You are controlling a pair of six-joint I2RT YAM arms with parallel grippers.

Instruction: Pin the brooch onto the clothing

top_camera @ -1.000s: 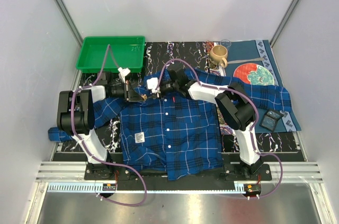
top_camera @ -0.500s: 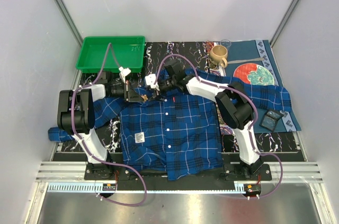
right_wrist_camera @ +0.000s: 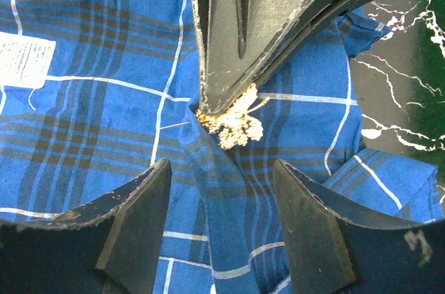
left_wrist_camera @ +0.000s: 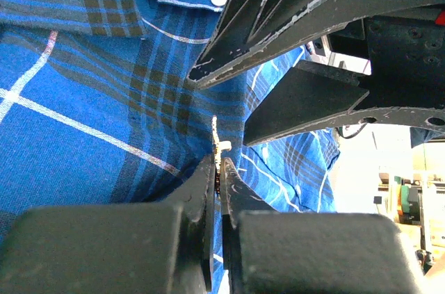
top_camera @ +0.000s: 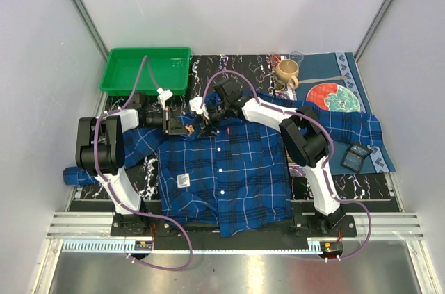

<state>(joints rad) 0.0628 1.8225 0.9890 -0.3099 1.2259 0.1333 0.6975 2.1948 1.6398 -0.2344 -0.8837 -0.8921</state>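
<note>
Starting with the top view: you have both arms folded inward over the collar end of the shirt (top_camera: 222, 169), which lies spread flat and buttoned, so the fabric gives a steady target. The left gripper (top_camera: 182, 126) comes in low from the left and the right gripper (top_camera: 204, 118) angles down from the far side. Their tips nearly meet, with the brooch (top_camera: 188, 128) a gold speck between them.

Left wrist view: your left fingers are pinched almost together on the brooch, holding it edge-on just over the plaid, likely so the pin can be pushed into the cloth. The right fingers loom above it, spread.

Right wrist view: the right jaws stand wide apart and grip nothing. They sit on either side of a raised fold of shirt just below the brooch, probably to bunch or brace the cloth. The cream-gold flower face shows at the left fingertips. You can't tell whether the pin touches the fabric, and it isn't visibly through.
</note>
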